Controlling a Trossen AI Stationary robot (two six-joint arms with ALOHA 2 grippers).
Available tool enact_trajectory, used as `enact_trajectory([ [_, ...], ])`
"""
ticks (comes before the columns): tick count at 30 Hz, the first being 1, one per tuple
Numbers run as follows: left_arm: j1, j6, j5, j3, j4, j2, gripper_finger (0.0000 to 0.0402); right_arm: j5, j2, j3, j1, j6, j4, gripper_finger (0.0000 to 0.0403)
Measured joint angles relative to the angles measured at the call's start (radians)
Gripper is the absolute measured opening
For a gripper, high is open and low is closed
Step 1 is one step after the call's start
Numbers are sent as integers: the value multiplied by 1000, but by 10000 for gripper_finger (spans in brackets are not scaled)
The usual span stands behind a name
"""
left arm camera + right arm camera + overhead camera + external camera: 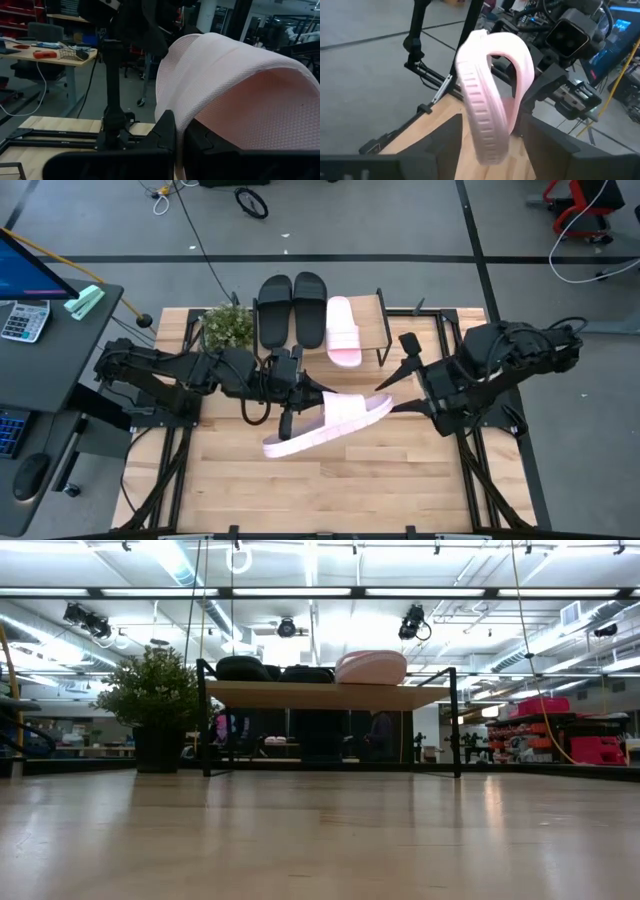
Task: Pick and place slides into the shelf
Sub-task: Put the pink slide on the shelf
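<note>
Two black slides (292,308) and one pink slide (342,330) lie on top of the shelf (372,320) at the table's far middle; they also show in the low view (370,667). My left gripper (290,408) is shut on a second pink slide (330,420) above the table's middle. My right gripper (395,392) is open at this slide's right end. Its fingers (445,145) stand on either side of that end (487,135) without touching it. My left gripper pinches the pink slide's broad strap at its edge (182,107), one finger (162,135) outside the strap and the other under its arch. The fingers come level from the table's left. The slide is lifted clear of the table and turned onto its side.
A potted plant (228,328) stands left of the shelf. A desk with a calculator (25,320) stands off the table's left edge. The shelf's right end (385,330) is bare board. The near half of the slatted tabletop (330,490) is bare wood.
</note>
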Motion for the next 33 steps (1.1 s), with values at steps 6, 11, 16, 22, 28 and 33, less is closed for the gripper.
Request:
enact_trajectory([
  [6,0,3,19,0,-6,0,11,15,15,0,1,0,-1,130],
  [11,1,0,20,1,-7,0,18,3,14,0,2,0,-5,45],
  [16,4,-3,9,1,-7,0,30,6,11,0,2,6,-6,38],
  [22,9,9,5,1,-10,-4,60,10,11,0,1,38,-37,45],
  [28,18,7,-4,1,-41,-40,100,16,-4,0,0,42,-51,36],
  [33,19,3,-8,2,-90,-93,130,22,-31,0,0,50,-111,37],
])
